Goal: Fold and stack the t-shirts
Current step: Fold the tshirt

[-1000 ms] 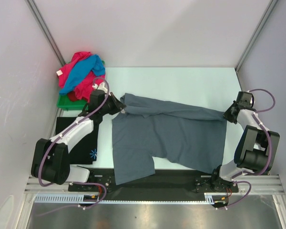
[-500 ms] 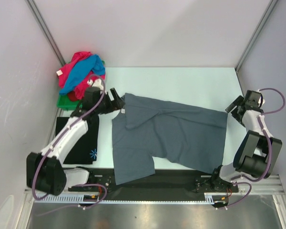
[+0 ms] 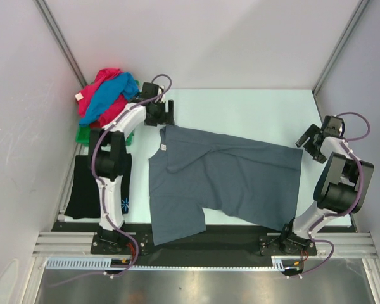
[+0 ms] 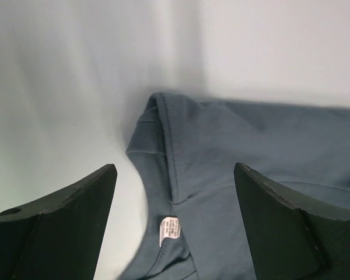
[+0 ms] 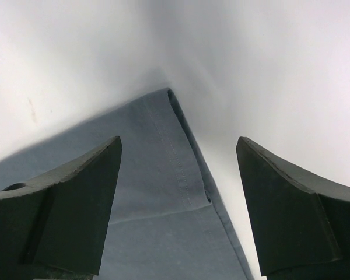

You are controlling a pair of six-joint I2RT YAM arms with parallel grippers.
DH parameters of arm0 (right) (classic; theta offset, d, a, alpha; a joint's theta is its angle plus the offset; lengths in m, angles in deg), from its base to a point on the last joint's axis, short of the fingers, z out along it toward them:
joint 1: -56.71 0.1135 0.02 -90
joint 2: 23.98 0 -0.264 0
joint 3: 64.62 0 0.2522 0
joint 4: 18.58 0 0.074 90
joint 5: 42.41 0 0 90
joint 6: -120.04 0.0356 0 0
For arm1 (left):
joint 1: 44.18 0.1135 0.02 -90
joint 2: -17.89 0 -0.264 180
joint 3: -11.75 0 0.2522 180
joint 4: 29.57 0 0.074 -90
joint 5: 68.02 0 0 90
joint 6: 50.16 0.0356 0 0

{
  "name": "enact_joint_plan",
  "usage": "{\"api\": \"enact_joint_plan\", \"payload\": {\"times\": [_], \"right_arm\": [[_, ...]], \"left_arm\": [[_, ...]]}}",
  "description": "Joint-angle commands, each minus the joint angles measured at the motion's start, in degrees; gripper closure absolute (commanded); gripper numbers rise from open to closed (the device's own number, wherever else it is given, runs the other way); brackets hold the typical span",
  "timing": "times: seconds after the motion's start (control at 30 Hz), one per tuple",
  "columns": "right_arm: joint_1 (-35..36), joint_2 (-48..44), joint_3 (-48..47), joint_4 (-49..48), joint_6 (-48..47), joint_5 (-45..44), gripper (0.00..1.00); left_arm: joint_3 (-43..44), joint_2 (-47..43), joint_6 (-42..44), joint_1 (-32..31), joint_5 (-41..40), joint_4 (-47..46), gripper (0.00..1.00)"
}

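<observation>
our grey shirt lies flat, partly folded, collar near the left gripper, corner near the right gripper, both with fingers apart.

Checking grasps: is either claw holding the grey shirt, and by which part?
Nothing held: left claw and right claw both open, off the grey t-shirt.

I am finding nothing here that I can actually read. A small white label is showing inside the collar of the grey t-shirt, and my left wrist camera is catching rows of print on it, but they are blurring into faint lines. From above, the black t-shirt is showing a small blue-white starburst print without letters, and a white tag on the pink t-shirt is looking too small to make out.
</observation>
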Motion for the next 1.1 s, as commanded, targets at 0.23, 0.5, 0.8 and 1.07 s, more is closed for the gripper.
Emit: {"api": "enact_joint_plan", "payload": {"times": [0.23,0.5,0.8,1.07], "right_arm": [[-0.33,2.3,-3.39,0.48,-3.23,-1.01,0.23],[0.46,5.72,-3.3,-2.24,-3.23,2.16,0.28],[2.48,9.85,-4.53,-5.49,-2.01,2.6,0.39],[4.51,15.83,-9.8,-7.17,-0.07,1.1,0.83]], "left_arm": [[7.08,7.18,1.03,0.42,1.12,2.69,0.15],[5.23,8.68,-1.26,0.86,4.54,0.5,0.36],[4.26,9.03,-4.16,2.09,4.64,-5.91,0.75],[5.85,10.61,-7.15,3.06,4.03,-13.64,1.0]]}}
